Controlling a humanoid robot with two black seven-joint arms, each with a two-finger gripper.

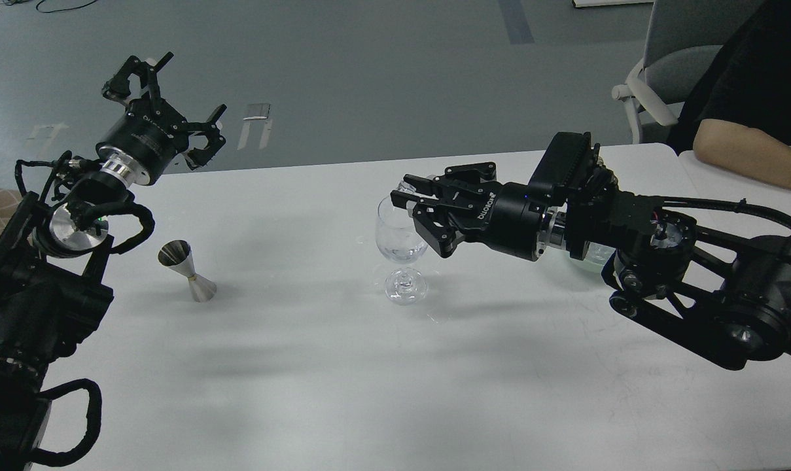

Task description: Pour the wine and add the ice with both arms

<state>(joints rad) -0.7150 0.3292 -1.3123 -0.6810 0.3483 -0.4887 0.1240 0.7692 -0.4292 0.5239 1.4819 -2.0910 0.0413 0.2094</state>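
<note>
The bare white surface (343, 392) carries a small silver double-cone metal jigger (188, 271) standing tilted at the left and a clear stemmed wine glass (400, 252) upright near the middle. The black right arm's tool (409, 199) reaches over the glass rim, its fingers closed on a small clear glassy ice cube (405, 190), with more ice glinting inside the bowl. The black left arm's tool (166, 108) hangs raised beyond the far left edge, fingers spread apart and empty.

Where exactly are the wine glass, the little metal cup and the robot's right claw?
Wine glass (400, 237): head view, on its clear bowl.
Metal measuring cup (176, 253): head view, on its upper cone.
Right claw (413, 204): head view, between its fingertips at the glass's rim.
</note>
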